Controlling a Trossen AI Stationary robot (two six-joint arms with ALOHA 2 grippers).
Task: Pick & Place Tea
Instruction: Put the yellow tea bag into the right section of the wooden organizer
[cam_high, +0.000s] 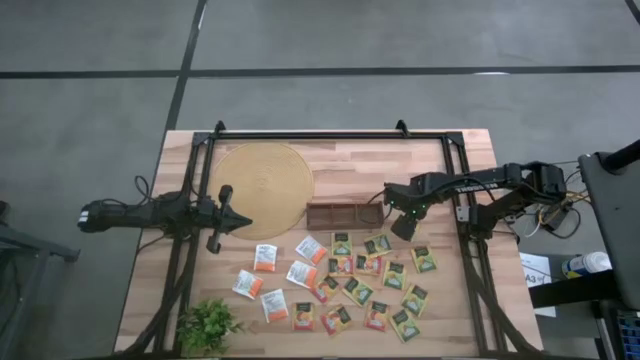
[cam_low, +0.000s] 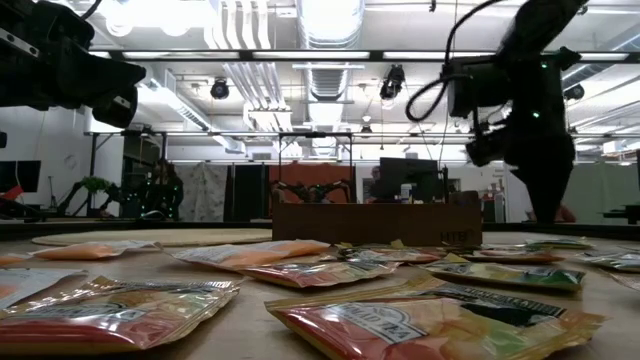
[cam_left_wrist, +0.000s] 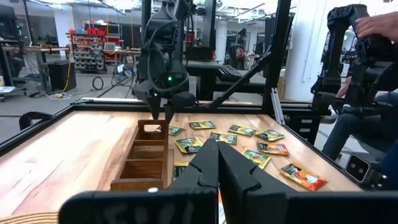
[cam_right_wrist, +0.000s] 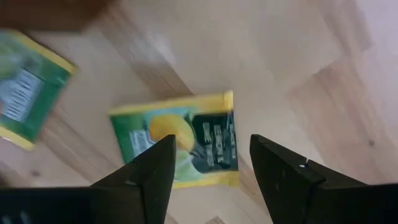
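Observation:
Many tea sachets (cam_high: 350, 285), green-yellow, orange-red and white, lie flat on the wooden table's near right part. My right gripper (cam_high: 404, 228) hangs open over their far edge, pointing down, just beyond the right end of the brown compartment tray (cam_high: 345, 214). In the right wrist view its fingers (cam_right_wrist: 211, 143) stand above a green-yellow sachet (cam_right_wrist: 177, 140) lying flat on the wood, clear of it. My left gripper (cam_high: 236, 222) waits shut and level at the table's left, its fingers (cam_left_wrist: 217, 168) pointing at the tray (cam_left_wrist: 146, 155).
A round woven mat (cam_high: 262, 185) lies at the far left and a small green plant (cam_high: 207, 325) stands at the near left corner. A black frame (cam_high: 330, 135) runs around the table. A seated person (cam_left_wrist: 364, 81) shows beyond the table's near edge.

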